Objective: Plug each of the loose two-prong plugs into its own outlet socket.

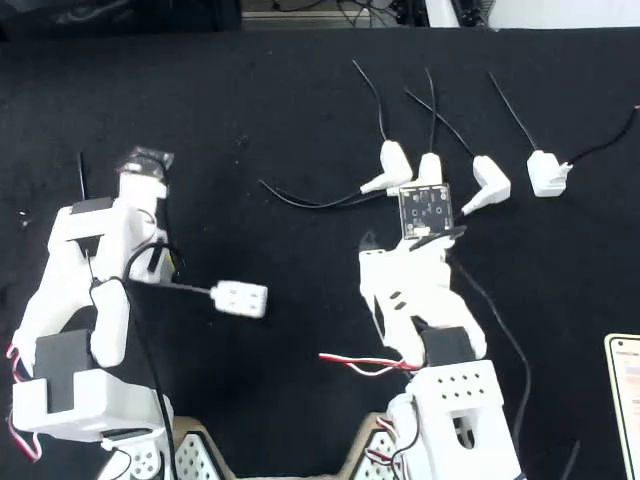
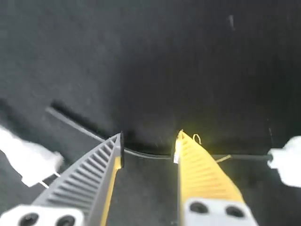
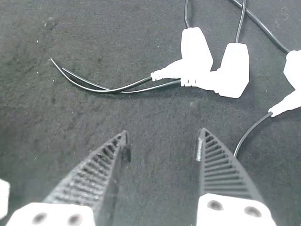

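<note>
1. Outlet block (image 1: 240, 297): a white block with small holes that lies flat on the black table (image 1: 250, 100). A thin cable runs from it towards the left arm.
2. Plugs: four white plugs lie in a row, each joined to a socket, well apart from the outlet block, on the right arm's side of it. The first plug (image 1: 392, 165) and second plug (image 1: 430, 168) lie close together. The third plug (image 1: 490, 182) and fourth plug (image 1: 545, 172) lie farther from the block. Each trails a thin black cord.
3. Right gripper (image 3: 163, 133): its jaws are spread wide and hold nothing. It hangs over bare table between the outlet block and the plugs, nearer the plugs, and points at the first and second.
4. Left gripper (image 2: 150, 136): its jaws are parted and hold nothing. It is on the side of the outlet block away from the plugs. A thin black cable (image 2: 146, 154) crosses the table at its fingertips.
5. Loose cord ends (image 3: 94, 84): two black strands lie between the outlet block and the first plug.
</note>
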{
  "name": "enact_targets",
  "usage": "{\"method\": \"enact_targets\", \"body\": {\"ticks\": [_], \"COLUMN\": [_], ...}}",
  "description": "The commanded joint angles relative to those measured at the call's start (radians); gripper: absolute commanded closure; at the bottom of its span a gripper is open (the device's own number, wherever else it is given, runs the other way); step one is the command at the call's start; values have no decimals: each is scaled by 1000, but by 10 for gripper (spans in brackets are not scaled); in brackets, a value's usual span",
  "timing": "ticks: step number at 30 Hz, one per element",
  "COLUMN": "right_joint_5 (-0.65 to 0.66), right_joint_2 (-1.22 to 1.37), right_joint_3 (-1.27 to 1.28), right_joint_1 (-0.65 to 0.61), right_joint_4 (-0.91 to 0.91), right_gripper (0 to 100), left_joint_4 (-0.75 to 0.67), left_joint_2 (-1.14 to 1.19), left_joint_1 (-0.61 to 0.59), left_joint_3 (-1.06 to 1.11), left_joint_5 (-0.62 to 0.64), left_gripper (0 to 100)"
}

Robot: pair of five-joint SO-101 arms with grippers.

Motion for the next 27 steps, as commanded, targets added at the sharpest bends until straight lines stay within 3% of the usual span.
{"method": "enact_targets", "body": {"ticks": [1, 7, 15, 22, 27], "right_joint_5": [12, 12, 12, 12, 6], "right_joint_2": [-15, -15, -15, -19, -19], "right_joint_3": [-7, -7, -7, -1, -5], "right_joint_1": [-15, -17, -17, -15, 18], "right_joint_4": [-25, -25, -20, -25, -25], "right_gripper": [776, 776, 776, 776, 776], "left_joint_4": [126, 278, 175, 427, 381], "left_joint_2": [-17, -43, -242, -404, -608], "left_joint_1": [-4, -18, -51, 180, 335], "left_joint_3": [-53, -73, -85, -47, 104], "left_joint_5": [-68, -141, -60, -80, -75], "left_gripper": [812, 813, 812, 812, 812]}}
